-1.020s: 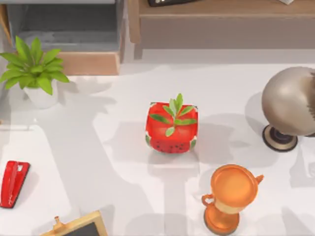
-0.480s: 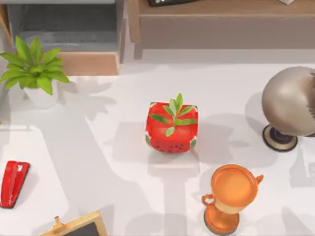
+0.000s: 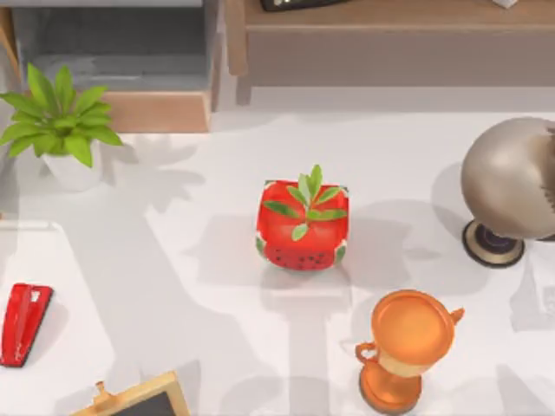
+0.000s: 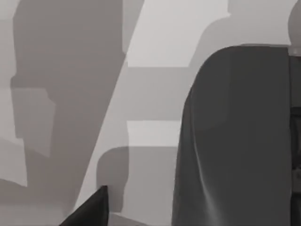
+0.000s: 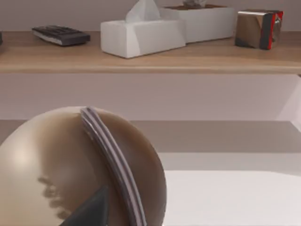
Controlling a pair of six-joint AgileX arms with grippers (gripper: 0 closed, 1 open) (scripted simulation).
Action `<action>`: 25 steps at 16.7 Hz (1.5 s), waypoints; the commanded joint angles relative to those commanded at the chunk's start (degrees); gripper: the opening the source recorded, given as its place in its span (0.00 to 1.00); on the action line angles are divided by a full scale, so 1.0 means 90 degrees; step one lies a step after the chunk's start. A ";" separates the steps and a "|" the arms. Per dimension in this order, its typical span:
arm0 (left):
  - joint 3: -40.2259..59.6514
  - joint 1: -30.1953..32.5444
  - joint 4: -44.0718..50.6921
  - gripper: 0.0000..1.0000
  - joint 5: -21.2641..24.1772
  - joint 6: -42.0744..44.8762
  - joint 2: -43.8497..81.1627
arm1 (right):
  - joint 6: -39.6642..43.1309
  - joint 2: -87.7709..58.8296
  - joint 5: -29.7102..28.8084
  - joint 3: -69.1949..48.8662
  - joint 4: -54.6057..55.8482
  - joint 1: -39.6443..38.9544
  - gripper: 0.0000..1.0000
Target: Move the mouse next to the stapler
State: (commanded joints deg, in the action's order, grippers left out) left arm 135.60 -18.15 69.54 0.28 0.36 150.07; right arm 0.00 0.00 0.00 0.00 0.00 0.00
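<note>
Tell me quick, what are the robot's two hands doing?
Left gripper: cannot be told.
Right gripper: cannot be told.

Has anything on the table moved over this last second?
Nothing visibly changed. The flat bright red stapler lies at the table's left edge, the red watermelon-patterned cube planter stands mid-table, and the orange trophy cup and the round bronze globe stand on the right.
</note>
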 joint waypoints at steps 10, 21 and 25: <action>0.0000 0.0000 0.0000 0.47 0.0000 0.0000 0.0000 | 0.0000 0.0000 0.0000 0.0000 0.0000 0.0000 1.00; 0.0000 0.0000 0.0000 0.00 0.0000 0.0000 0.0000 | 0.0000 0.0000 0.0000 0.0000 0.0000 0.0000 1.00; 0.0003 -0.0012 0.0001 0.00 -0.0003 0.0010 -0.0020 | 0.0000 0.0000 0.0000 0.0000 0.0000 0.0000 1.00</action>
State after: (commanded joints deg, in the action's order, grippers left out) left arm 135.63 -18.25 69.55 0.26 0.46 149.90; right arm 0.00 0.00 0.00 0.00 0.00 0.00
